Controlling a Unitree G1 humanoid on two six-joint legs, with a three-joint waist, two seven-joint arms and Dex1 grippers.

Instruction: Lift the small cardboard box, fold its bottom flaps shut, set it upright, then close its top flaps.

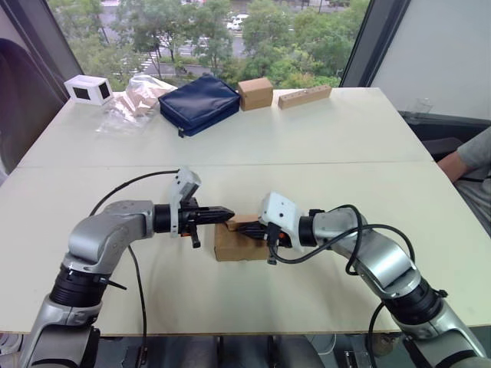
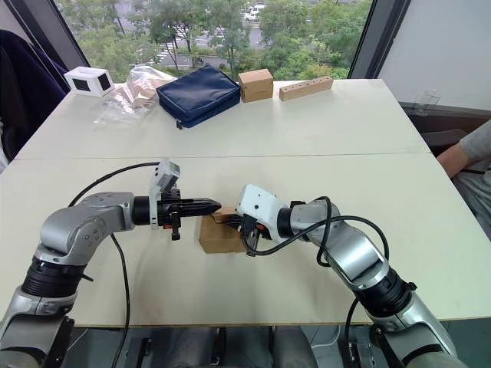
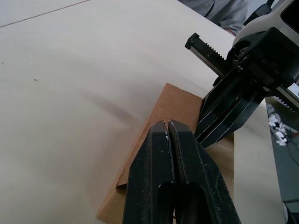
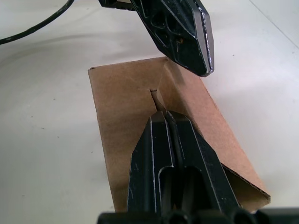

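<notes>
Near the table's (image 1: 322, 146) front edge, midway between the two arms: the box (image 1: 230, 245), plain brown, resting on the tabletop. Left gripper (image 1: 229, 214) reaching in from the left, fingers (image 3: 170, 163) pressed flat together, clenched on nothing, tips poised over the box's top left edge. Right gripper (image 1: 249, 230) coming in from the right, fingers (image 4: 166, 135) likewise closed tight with no gap, lying low along the box's top panel. In the right wrist view, tips right at a short slit where two cardboard panels meet, with the left gripper (image 4: 205, 65) hanging just above the box's (image 4: 121, 107) far corner. In the left wrist view, right gripper (image 3: 205, 133) crossing over the cardboard (image 3: 173, 105) just beyond the closed left tips. Touching or merely hovering over the board: cannot tell for either one. One flap poking out loose at the box's end nearest the right wrist.

Along the far edge, well away: white box (image 1: 87, 89) with black panels, crinkled clear bag (image 1: 130, 100), navy pouch (image 1: 199, 103), small tan block (image 1: 255, 93), long wooden block (image 1: 304, 96). At the right edge, a person's arm (image 1: 468, 161) in a grey sleeve.
</notes>
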